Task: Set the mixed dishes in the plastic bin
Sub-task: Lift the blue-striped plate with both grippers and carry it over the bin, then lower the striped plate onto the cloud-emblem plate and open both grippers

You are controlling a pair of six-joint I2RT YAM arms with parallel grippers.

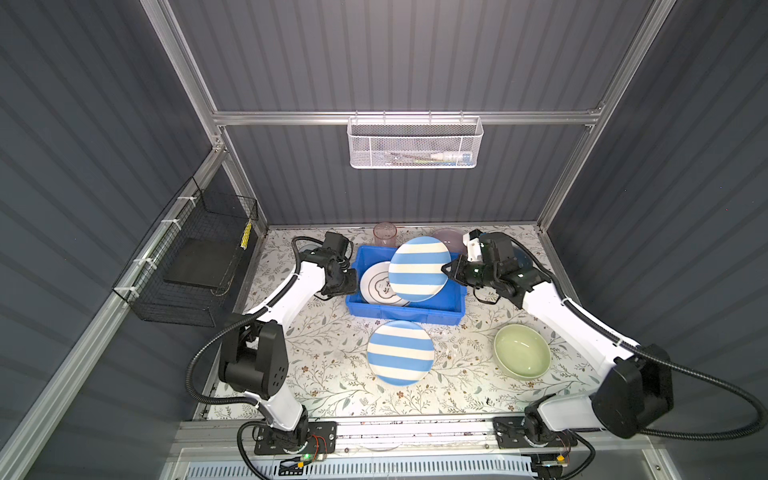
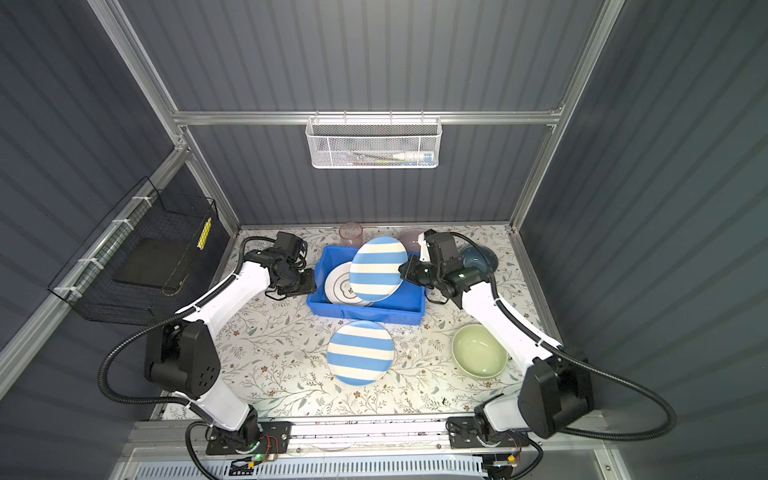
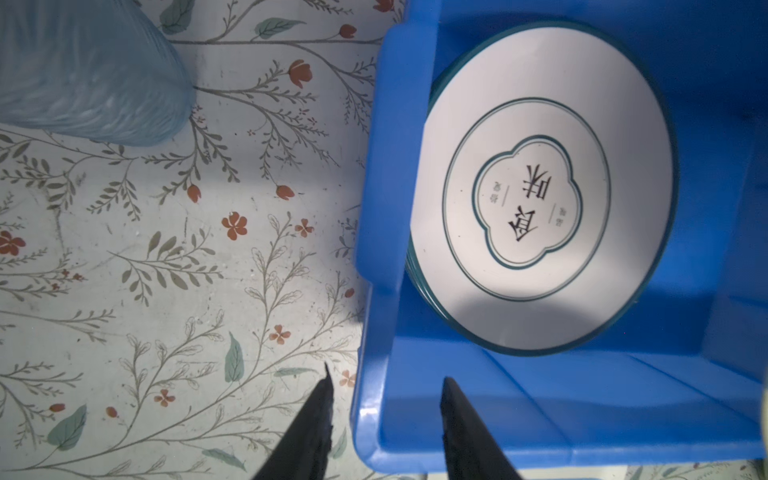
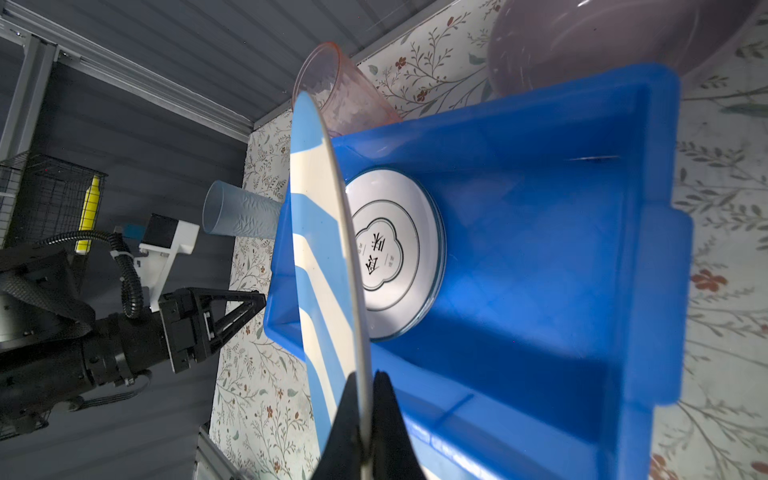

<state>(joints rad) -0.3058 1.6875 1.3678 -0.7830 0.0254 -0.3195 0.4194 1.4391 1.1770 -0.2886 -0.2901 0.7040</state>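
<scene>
Right fingers (image 1: 448, 269) clench the raised striped plate (image 1: 419, 268) at its 3 o'clock rim, tilted above the bin (image 1: 405, 313); left fingers (image 1: 352, 277), parted, straddle its 9 o'clock wall.

On the back rail, white mesh basket (image 1: 374, 145) with small items inside. On the left wall, black wire basket (image 1: 174, 309) holding a dark slab (image 1: 199, 262). Below, floral table cover (image 1: 324, 353).

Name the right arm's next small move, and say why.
Probably lower the held striped plate a little onto the emblem plate: the right gripper is shut on its rim, and it hangs tilted over the blue bin, apparently resting on nothing yet.
</scene>
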